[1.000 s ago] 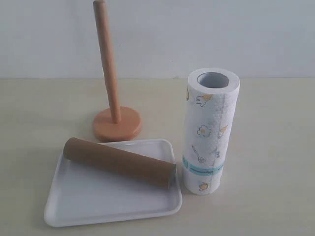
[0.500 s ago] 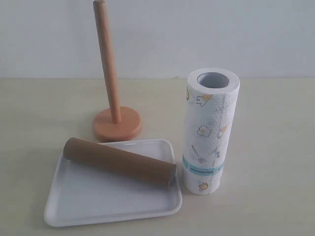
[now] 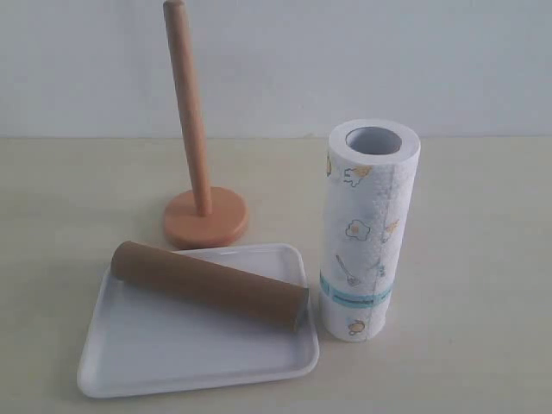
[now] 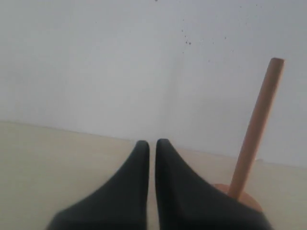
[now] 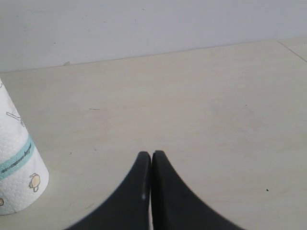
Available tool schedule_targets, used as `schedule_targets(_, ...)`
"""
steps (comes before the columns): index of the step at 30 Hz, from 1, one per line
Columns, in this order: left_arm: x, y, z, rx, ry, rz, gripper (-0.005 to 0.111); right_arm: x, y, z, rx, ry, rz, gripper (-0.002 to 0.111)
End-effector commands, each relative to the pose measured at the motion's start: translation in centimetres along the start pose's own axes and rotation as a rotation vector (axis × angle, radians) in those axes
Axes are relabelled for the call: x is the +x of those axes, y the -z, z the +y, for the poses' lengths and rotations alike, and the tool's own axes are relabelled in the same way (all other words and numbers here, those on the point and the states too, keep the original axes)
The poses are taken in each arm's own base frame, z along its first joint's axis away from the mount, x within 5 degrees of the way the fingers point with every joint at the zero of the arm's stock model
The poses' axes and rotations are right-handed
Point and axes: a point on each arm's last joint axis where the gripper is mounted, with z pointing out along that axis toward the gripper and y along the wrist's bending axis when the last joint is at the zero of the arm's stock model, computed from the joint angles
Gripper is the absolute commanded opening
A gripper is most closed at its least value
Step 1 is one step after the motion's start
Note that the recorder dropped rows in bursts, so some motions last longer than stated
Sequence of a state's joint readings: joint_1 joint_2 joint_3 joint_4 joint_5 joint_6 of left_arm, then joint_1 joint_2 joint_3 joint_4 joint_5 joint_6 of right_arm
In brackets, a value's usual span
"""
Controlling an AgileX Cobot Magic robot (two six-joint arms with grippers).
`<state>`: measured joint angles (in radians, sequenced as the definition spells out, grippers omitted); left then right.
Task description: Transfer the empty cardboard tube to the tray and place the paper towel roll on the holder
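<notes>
Tube step looks done: empty cardboard tube (image 3: 210,285) lies diagonally in tray (image 3: 172,362). Upright paper towel roll (image 3: 366,233) stands just right of tray; holder (image 3: 207,222) bare, beyond tray. Both left gripper (image 4: 152,143) and right gripper (image 5: 151,154) pressed together, empty. Next likely: right opens, grabs roll, lifts it over holder's top.

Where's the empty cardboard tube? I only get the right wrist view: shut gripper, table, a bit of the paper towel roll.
Observer: Exterior view has the empty cardboard tube lying on its side across the tray.
Operator: Second step done?
Observer: No. The holder stands behind the tray with its dowel bare.
Operator: Other arm?
Observer: Left wrist view shows the left gripper shut on nothing.
</notes>
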<state>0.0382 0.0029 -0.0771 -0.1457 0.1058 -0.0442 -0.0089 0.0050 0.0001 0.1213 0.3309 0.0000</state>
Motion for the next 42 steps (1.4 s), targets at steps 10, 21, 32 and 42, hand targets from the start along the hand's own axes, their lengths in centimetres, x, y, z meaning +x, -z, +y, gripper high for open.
schedule_targets(10,4.7,0.2,0.5,0.026,-0.083,0.321,0.004,-0.1,0.0,0.0,0.004,0.000,-0.010,0.000)
schedule_targets(21,4.7,0.2,0.5,0.021,-0.108,0.322,0.004,-0.1,0.0,0.0,0.004,0.000,-0.010,0.000)
schedule_targets(32,4.7,0.2,0.5,0.021,-0.108,0.320,0.004,-0.1,0.0,0.0,0.004,0.000,-0.010,0.000)
schedule_targets(42,4.7,0.2,0.5,0.021,-0.108,0.316,0.004,-1.3,0.1,-0.3,0.052,0.300,-0.143,0.000)
